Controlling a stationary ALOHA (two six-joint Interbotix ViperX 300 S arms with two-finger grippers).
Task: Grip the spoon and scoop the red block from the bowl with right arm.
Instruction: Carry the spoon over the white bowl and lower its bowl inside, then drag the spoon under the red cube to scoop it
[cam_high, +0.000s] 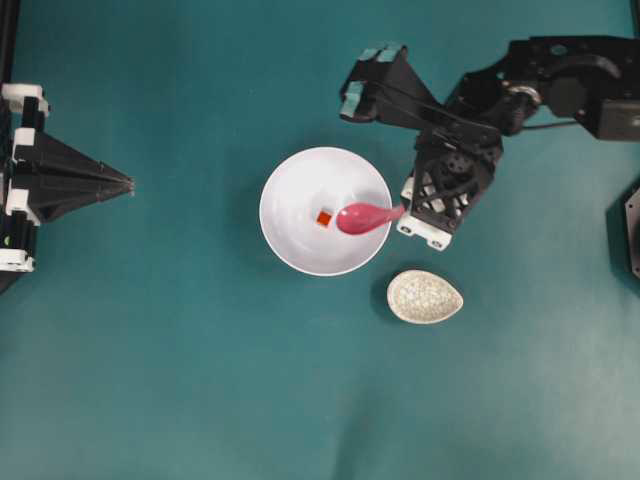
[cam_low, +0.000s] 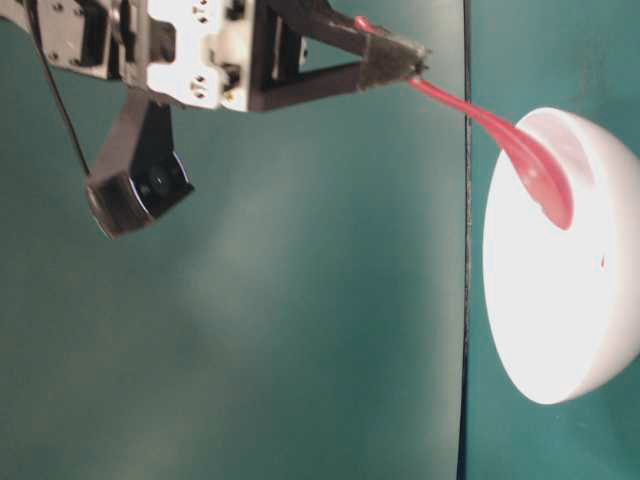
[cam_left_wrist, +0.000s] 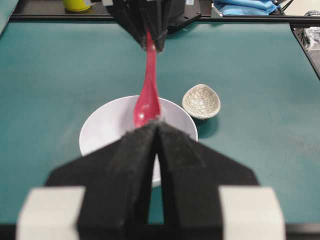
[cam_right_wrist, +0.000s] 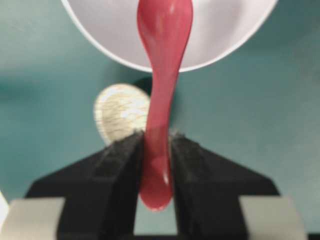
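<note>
Two padded fingers of the right arm's black gripper (cam_right_wrist: 156, 150) are pinching the glossy pink plastic spoon (cam_high: 362, 216) by its handle, angling its scoop into the wide white bowl (cam_high: 290, 190), just beside the tiny red block (cam_high: 324, 218), for scooping.

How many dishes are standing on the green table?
2. The large white bowl is in the middle of the table; the small speckled dish stands beside it, toward its lower right in the overhead view. None seems hidden.
</note>
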